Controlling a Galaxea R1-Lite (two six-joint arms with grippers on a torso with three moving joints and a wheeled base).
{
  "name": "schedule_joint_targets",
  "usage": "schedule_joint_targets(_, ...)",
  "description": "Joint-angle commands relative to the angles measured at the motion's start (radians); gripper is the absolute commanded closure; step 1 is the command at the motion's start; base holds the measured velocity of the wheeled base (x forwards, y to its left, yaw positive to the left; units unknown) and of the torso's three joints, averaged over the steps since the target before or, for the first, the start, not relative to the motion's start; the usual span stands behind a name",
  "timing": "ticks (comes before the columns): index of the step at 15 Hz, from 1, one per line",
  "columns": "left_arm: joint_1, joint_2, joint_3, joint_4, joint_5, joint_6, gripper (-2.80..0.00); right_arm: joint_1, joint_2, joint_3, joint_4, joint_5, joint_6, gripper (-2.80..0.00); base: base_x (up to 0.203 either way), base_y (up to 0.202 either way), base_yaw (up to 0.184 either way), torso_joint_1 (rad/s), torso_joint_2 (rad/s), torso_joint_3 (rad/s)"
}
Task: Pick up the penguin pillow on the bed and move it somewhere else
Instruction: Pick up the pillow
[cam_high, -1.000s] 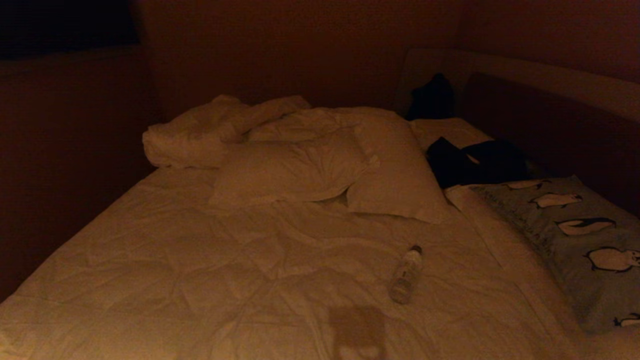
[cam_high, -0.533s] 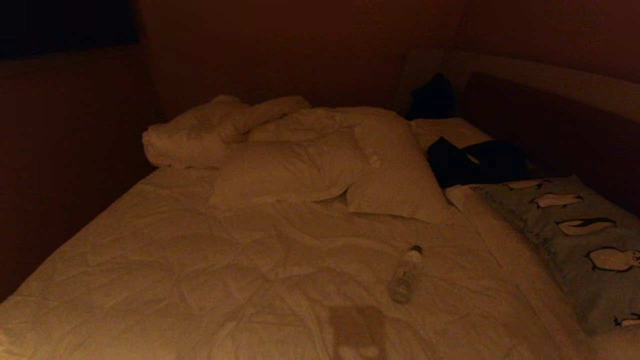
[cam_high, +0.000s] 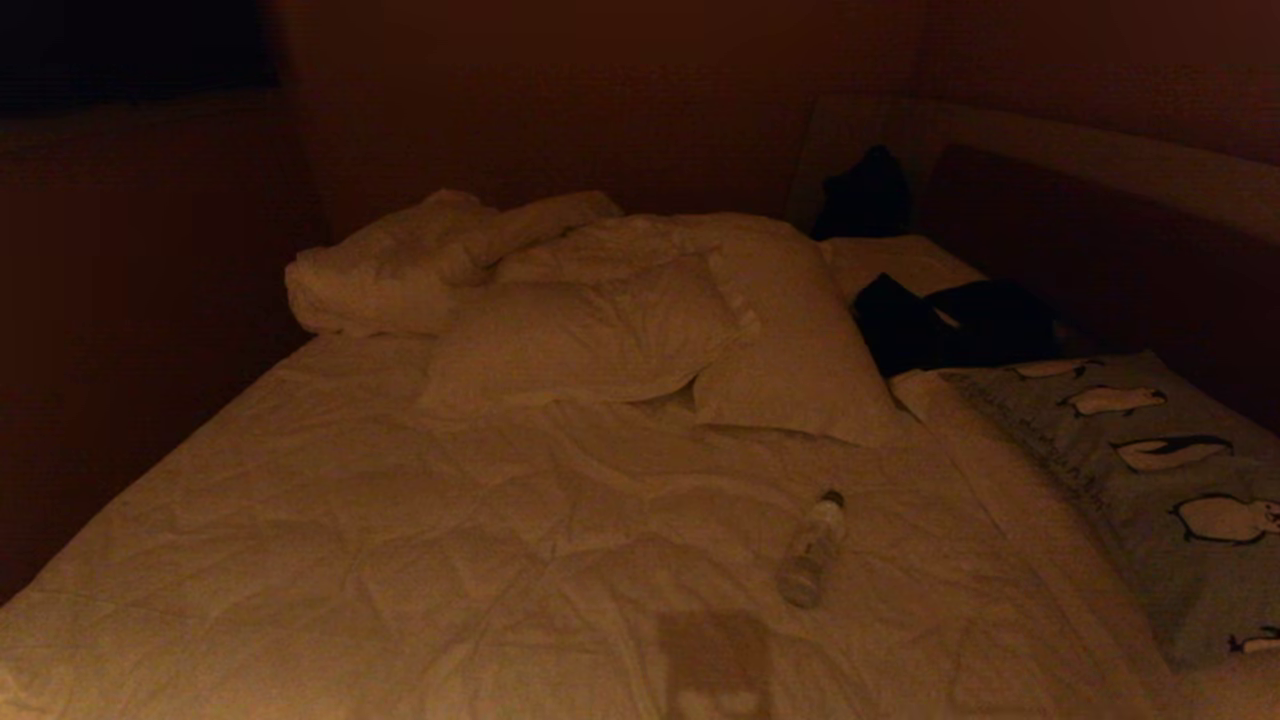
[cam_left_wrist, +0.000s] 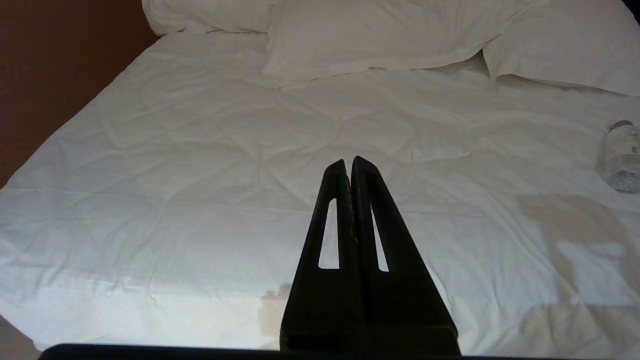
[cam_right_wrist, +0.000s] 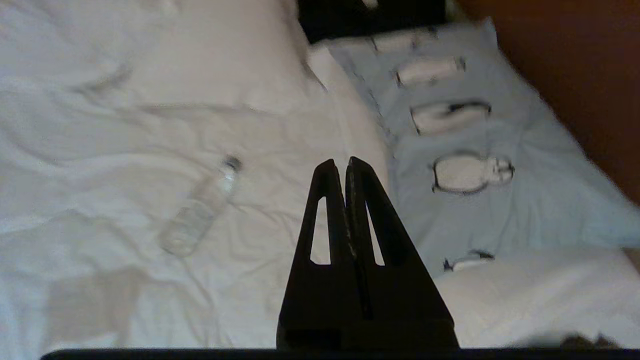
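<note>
- The right gripper (cam_right_wrist: 346, 162) hangs above the bed (cam_high: 400, 520), its jaws pressed together on nothing, aimed between a plastic bottle (cam_right_wrist: 200, 210) and the penguin pillow (cam_right_wrist: 465, 150).
- The left gripper (cam_left_wrist: 349, 162) is likewise closed and empty over the bare duvet, well apart from the pillow.
- Risk: with jaws closed, descending would only poke the soft pillow; they need to open first.
- Risk: a pinch of loose cover alone could slip, letting the pillow sag and drag across the sheet.
- Risk: a sweep toward the bed's middle could roll the bottle.
- The penguin pillow (cam_high: 1150, 470) lies flat along the bed's right edge, near the headboard corner, beside dark clothing (cam_high: 950, 325).
- It is pale grey-blue, rectangular, with a row of black-and-white penguins and small lettering along one long edge.
</note>
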Motion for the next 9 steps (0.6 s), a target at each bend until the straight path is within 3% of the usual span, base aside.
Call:
schedule_joint_targets(1,0.001,-0.001,0.000,0.000,0.000,0.000,0.00,-0.031,0.149,-0.009,-0.066,-0.001,0.005,0.00,0.000,0.000,0.000,0.000,0.00,0.000)
schedule_joint_targets(7,-0.001,-0.001,0.000,0.000,0.000,0.000,0.00,-0.138,0.524,-0.026,-0.343,-0.008,0.046,0.00,0.000,0.000,0.000,0.000,0.00,0.000)
schedule_joint_targets(9,0.001,0.000,0.000,0.000,0.000,0.000,0.00,-0.155,0.644,-0.063,-0.444,-0.046,0.046,0.00,0.000,0.000,0.000,0.000,0.00,0.000)
